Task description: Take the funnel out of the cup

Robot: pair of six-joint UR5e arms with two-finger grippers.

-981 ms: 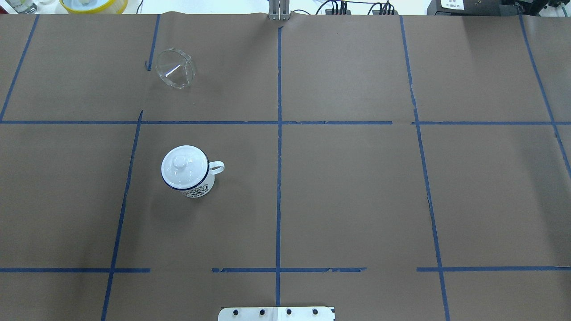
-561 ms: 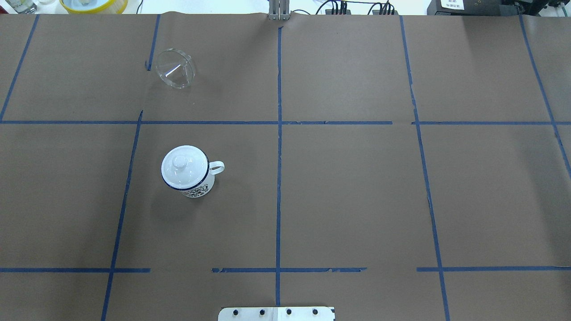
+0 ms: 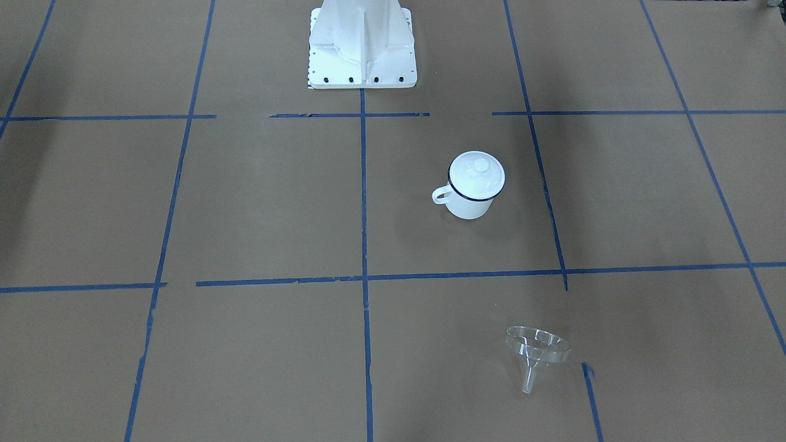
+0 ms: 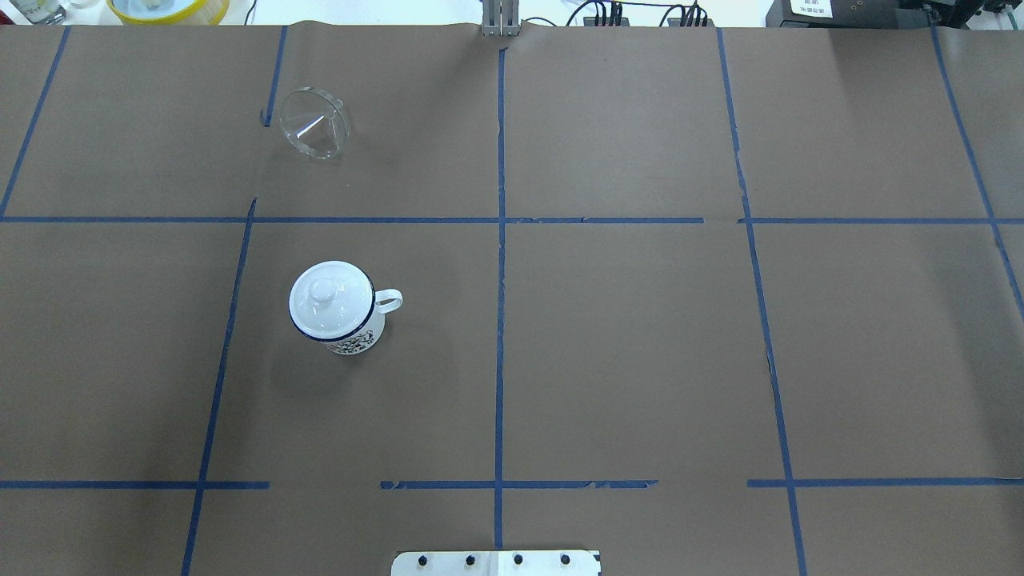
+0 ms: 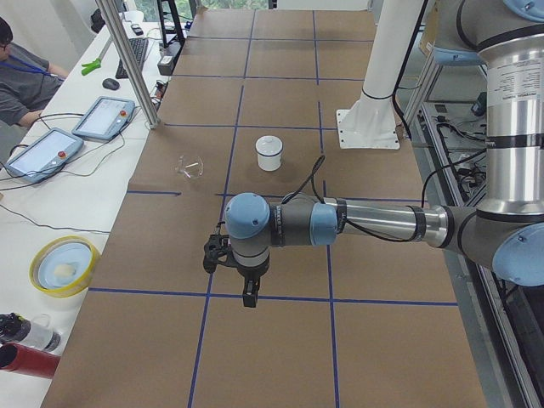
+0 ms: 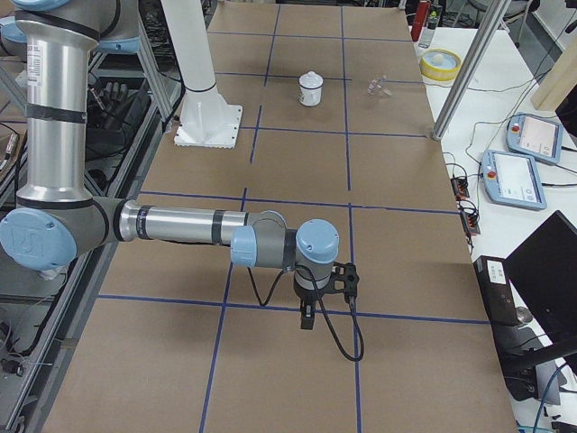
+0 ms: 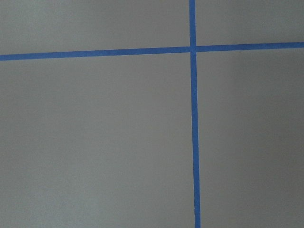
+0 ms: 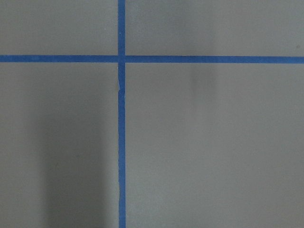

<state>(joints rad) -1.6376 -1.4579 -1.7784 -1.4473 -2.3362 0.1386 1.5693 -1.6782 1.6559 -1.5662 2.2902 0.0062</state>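
The white enamel cup [image 4: 358,339] with a dark blue rim stands left of the table's middle, its handle towards the centre line. A white knobbed lid [image 4: 328,298] sits on it. The clear funnel [image 4: 314,122] lies on its side on the brown paper, apart from the cup, farther from the robot. Both also show in the front view, the cup [image 3: 468,209] and the funnel [image 3: 536,350]. My left gripper [image 5: 248,297] hangs over bare paper at the table's left end, far from both. My right gripper [image 6: 307,320] hangs over the right end. I cannot tell whether either is open or shut.
The robot's white base [image 3: 362,43] stands at the near table edge. A yellow-rimmed bowl [image 4: 164,8] sits beyond the far-left edge. Teach pendants [image 5: 42,153] and a seated operator [image 5: 17,76] are along the far side. Blue tape lines cross the paper.
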